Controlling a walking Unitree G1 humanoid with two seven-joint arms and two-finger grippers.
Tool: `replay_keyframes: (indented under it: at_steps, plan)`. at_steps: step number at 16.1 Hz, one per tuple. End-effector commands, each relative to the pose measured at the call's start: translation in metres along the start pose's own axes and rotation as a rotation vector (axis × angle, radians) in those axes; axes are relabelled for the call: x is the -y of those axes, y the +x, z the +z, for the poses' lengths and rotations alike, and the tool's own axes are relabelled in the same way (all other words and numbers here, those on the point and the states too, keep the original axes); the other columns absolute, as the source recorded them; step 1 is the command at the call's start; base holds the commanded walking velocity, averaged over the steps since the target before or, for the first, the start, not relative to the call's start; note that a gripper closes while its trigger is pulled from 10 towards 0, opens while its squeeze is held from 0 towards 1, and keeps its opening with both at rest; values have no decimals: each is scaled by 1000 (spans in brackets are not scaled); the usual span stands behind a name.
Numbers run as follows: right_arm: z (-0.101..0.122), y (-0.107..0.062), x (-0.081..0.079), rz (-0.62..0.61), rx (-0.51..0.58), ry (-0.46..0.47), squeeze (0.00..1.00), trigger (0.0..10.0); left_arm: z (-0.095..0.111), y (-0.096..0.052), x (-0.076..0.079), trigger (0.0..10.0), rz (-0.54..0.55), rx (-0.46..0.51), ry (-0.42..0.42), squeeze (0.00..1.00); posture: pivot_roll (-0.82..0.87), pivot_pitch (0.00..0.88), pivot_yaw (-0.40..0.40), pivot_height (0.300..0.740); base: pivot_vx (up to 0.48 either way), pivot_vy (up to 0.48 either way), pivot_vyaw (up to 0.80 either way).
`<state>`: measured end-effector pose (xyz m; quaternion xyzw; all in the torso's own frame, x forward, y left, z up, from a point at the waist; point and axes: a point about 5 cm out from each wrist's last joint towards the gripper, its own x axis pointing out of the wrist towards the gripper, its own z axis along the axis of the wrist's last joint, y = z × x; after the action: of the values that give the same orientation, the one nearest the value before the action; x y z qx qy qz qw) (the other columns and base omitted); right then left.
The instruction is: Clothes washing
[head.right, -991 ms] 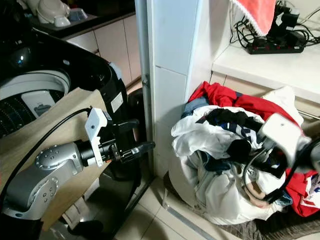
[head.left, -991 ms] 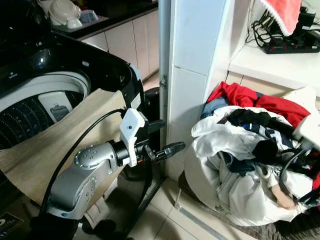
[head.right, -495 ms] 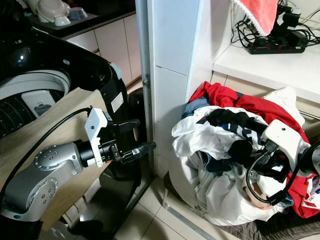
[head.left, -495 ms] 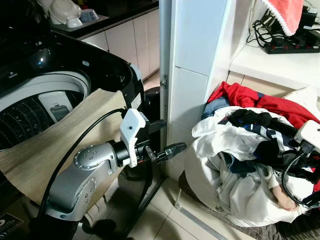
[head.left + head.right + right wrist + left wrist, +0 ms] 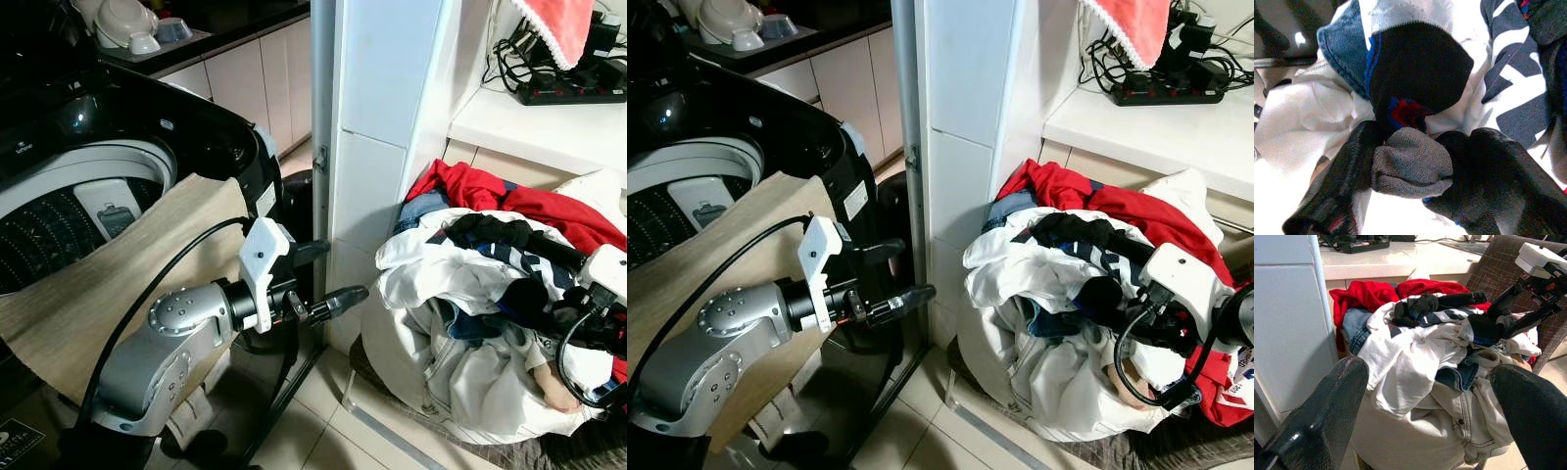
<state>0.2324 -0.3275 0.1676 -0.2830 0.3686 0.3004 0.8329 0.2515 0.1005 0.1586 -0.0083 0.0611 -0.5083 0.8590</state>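
Right wrist view: the right gripper (image 5: 1413,166) is pressed into the laundry pile (image 5: 470,323), its two black fingers clenched on a black sock (image 5: 1415,81) with a grey toe, red and blue showing at the fold. Around the sock lie blue denim (image 5: 1344,44), white cloth and a navy-and-white garment (image 5: 1511,83). Head views: the pile of white, red, black and denim clothes is heaped on a brown chair against the white tiled pillar (image 5: 377,147), below the edge of a white shelf (image 5: 534,122) carrying a black power strip (image 5: 573,93). The left gripper (image 5: 338,274) hangs in the air between the washing machine (image 5: 118,176) and the pillar, released, its fingers spread wide and aimed at the pile. A beige wooden board stands in front of the machine's rim, beside the open drum (image 5: 59,220).
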Motion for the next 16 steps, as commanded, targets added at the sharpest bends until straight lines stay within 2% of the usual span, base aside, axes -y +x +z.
replay_keyframes:
  at_steps: [1, 9, 16]
  plan:
    - [-1, -2, 2, 7, -30, -20, 0, 0, 0, -1, 3, 10000, -18, -14, 11, 0, -96, 0, 54, 740, 0, 0, 0]
    - [2, -15, 16, -45, -26, -31, 0, 0, 0, 0, 2, 10000, -20, -12, 19, 0, -107, 0, 56, 740, 0, 0, 0]
    - [24, -33, 22, -41, 183, 36, 0, 0, 5, 3, -3, 10000, 23, 22, 32, 0, -111, 0, 51, 740, 0, 0, 0]
